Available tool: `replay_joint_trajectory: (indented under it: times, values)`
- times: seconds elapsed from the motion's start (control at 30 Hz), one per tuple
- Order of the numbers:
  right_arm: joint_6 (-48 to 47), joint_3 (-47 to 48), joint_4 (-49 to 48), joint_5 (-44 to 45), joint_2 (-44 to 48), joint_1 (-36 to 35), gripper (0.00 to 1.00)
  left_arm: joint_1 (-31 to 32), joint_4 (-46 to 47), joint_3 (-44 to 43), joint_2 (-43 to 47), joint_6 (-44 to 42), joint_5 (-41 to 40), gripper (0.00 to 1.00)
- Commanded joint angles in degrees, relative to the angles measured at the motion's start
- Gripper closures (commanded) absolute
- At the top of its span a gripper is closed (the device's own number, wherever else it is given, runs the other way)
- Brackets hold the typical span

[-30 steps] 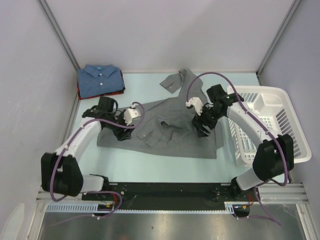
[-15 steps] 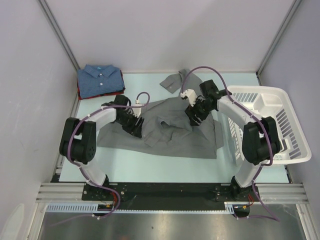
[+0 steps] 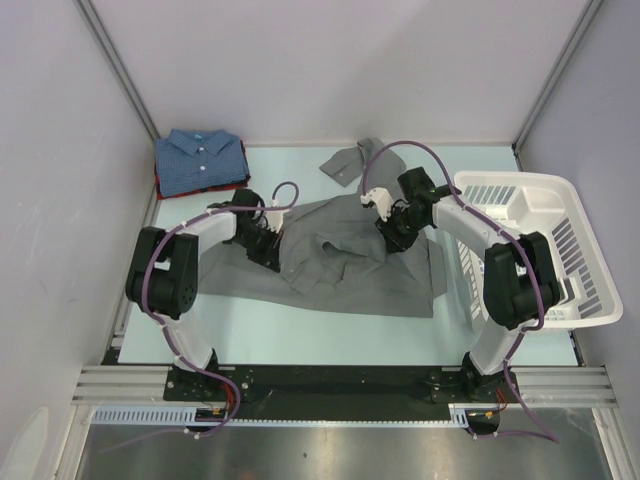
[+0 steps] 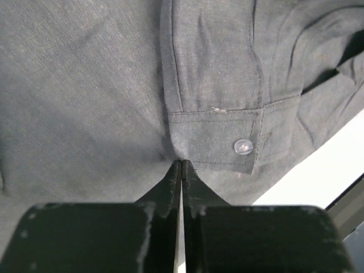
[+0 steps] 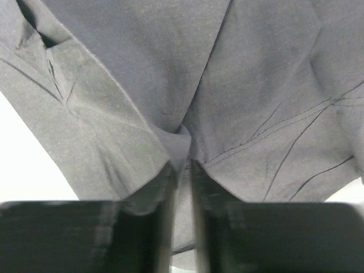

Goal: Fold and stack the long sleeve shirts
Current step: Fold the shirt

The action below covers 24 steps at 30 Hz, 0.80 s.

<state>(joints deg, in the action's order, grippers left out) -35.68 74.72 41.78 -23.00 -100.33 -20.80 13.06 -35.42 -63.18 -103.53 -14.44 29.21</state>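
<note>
Pale tabletop (image 3: 300,336) around grey shirt (image 3: 350,285)

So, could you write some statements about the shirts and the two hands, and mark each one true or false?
1. The grey shirt lies spread on the table. True.
2. The blue shirt lies under the grey shirt. False: it sits folded on the red shirt, at the far left.
3. The left hand is shut on the grey shirt. True.
4. The right hand hangs open in the air. False: it pinches the grey shirt.
</note>
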Motion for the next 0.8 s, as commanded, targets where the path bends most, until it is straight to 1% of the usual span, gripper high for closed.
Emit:
replay_joint_trajectory:
  times: [0.0, 0.03, 0.07, 0.1, 0.27, 0.43, 0.53, 0.67, 0.77]
  values:
    - [-0.53, -0.27, 0.41, -1.6, 2.15, -0.3, 0.87, 0.12, -4.99, -3.44, 6.31, -1.81, 1.64, 1.0]
    - [-0.44, -0.71, 0.49, -1.6, 2.51, -0.3, 0.97, 0.12, -6.4, -3.97, 7.19, -2.61, 1.03, 1.0]
    - [-0.18, -0.98, 0.41, -1.52, 2.86, -0.21, 1.0, 0.04, -7.81, -5.19, 7.89, -3.48, 0.41, 1.0]
    - [0.0, -1.33, 0.23, -1.6, 3.73, -0.21, 1.0, -0.05, -10.43, -5.72, 9.73, -5.06, 0.15, 1.0]
    - [0.09, -3.96, 0.41, -1.87, 6.46, -0.38, 1.0, -1.98, -16.78, -6.52, 14.31, -9.29, -2.31, 1.0]
    - [-0.26, -5.46, 1.28, -1.96, 8.84, -1.0, 1.0, -4.0, -17.49, -5.47, 16.25, -10.61, -3.02, 1.0]
    - [-0.44, -6.6, 2.69, -2.31, 10.06, -2.75, 1.0, -5.85, -18.8, -6.17, 15.2, -11.93, -4.42, 1.0]
    - [0.52, -10.46, 1.9, -0.29, 11.74, -7.32, 1.0, -9.09, -20.83, -10.37, 11.78, -13.6, -8.9, 1.0]
    - [1.58, -12.66, 0.5, 1.46, 11.65, -9.78, 0.99, -9.72, -20.31, -13.62, 8.71, -14.13, -11.36, 1.0]
